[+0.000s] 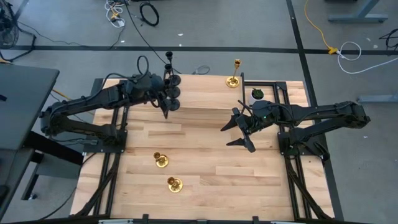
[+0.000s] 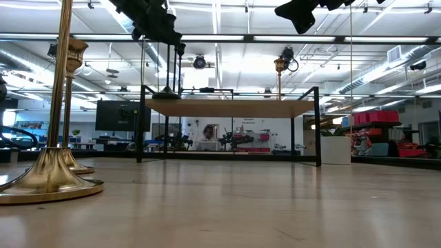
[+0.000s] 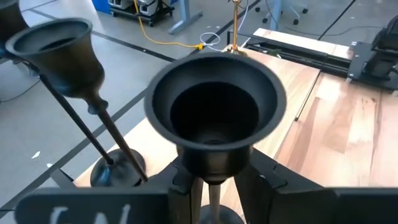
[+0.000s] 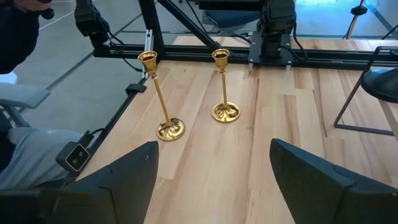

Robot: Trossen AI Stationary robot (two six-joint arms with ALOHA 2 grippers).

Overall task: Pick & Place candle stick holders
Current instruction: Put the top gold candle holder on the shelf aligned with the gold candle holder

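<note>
My left gripper (image 1: pixel 166 104) is at the table's far left, shut on a matte black candle stick holder (image 3: pixel 214 118). It also shows at the top of the low view (image 2: pixel 157 24). Another black holder (image 3: pixel 59 53) stands beside it, base on the raised wooden shelf. One gold holder (image 1: pixel 234 78) stands at the far edge. Two gold holders (image 1: pixel 161 160) (image 1: pixel 174 184) stand near the front left and show in the right wrist view (image 4: pixel 160 93) (image 4: pixel 222 87). My right gripper (image 1: pixel 239 130) is open and empty above the table's middle right. My left gripper pinches the black holder's thin stem (image 3: pixel 213 196) just under its cup, between the two fingers (image 3: pixel 181 180). The fingers lie across the stem. The holder is upright, cup up. In the low view its base (image 2: pixel 166 93) rests on the raised wooden shelf.
A small white pot with a green plant (image 1: pixel 257 94) stands at the far right by the right arm. Black frame rails (image 1: pixel 292 162) run along both table sides. Bare wood (image 1: pixel 205 162) lies in the middle and front right.
</note>
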